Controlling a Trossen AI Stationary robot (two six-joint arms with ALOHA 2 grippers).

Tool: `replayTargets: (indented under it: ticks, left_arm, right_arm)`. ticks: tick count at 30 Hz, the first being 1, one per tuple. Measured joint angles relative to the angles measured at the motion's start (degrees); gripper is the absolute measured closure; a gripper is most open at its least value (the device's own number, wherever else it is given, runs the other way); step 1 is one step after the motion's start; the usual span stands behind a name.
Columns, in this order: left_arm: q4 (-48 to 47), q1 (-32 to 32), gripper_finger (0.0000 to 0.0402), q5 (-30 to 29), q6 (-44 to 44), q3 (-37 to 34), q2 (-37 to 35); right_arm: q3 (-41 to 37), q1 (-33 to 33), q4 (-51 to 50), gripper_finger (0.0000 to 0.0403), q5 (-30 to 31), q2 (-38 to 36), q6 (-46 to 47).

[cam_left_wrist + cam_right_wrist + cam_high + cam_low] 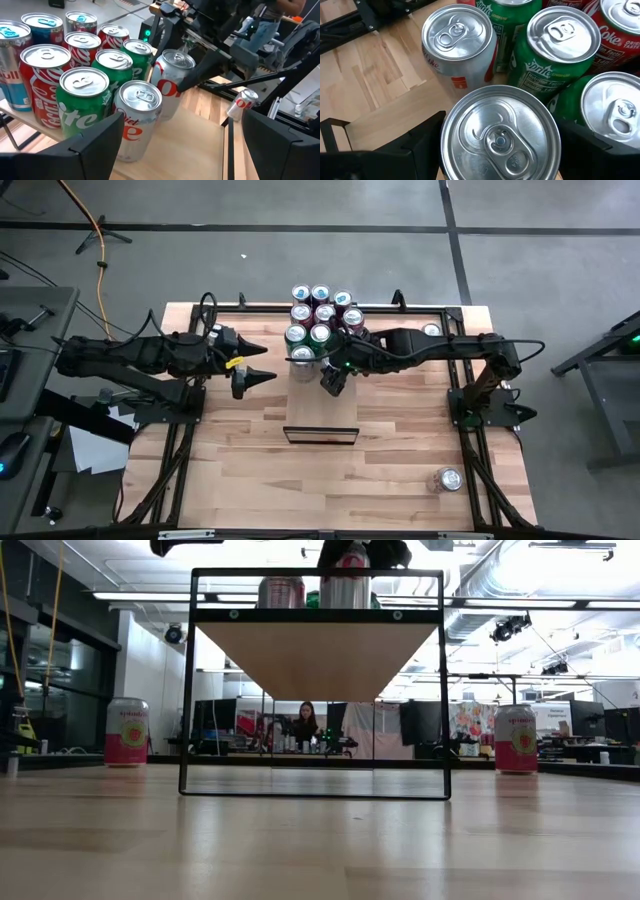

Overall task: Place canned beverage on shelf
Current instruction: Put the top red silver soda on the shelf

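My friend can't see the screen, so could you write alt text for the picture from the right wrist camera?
A silver can seen from above stands between the right gripper's two dark fingers, its pull tab facing the camera. Beyond it stand a silver Diet Coke can, green Sprite cans and a red Coke can on the pale wood shelf.

In the low view the shelf (318,658) top sits above eye level, so cans on it show only in part and the right tool (352,552) is cut by the picture's upper edge. From above, that tool (333,370) covers the can it's at, so can't tell the label there. Right wrist view: silver can (500,135) runs off the frame btm, brand unreadable.
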Motion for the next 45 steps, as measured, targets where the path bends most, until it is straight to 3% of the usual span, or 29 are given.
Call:
replayTargets:
  ticks: [25, 45]
  left_arm:
    - [0.0, 0.0, 0.0069, 0.0, 0.0, 0.0, 6.9]
    - [0.1, 0.0, 0.0069, 0.0, 0.0, 0.0, 17.9]
  right_arm:
    - [0.4, -0.1, 0.4, 0.0116, -0.8, 0.0, 3.0]
    - [-1.1, -0.1, -1.4, 0.0116, 0.8, -0.1, 2.5]
